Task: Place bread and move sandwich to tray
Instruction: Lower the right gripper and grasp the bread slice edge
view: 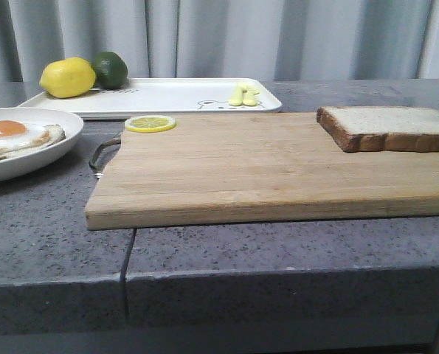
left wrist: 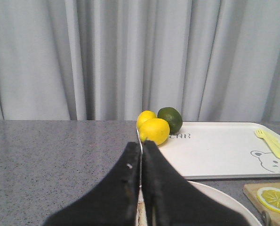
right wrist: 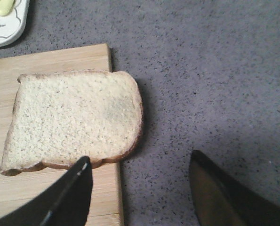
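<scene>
Grey speckled tabletop point(view: 42, 243), grey curtains point(view: 204, 37) behind. Left gripper point(left wrist: 140, 155) jaws closed, empty; right gripper point(right wrist: 140, 188) jaws wide.

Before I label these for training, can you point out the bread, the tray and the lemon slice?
bread point(right wrist: 74, 117), right wrist view, middle of its pale top face.
tray point(view: 175, 96), front view, bare white floor.
lemon slice point(view: 150, 123), front view, its centre.
</scene>
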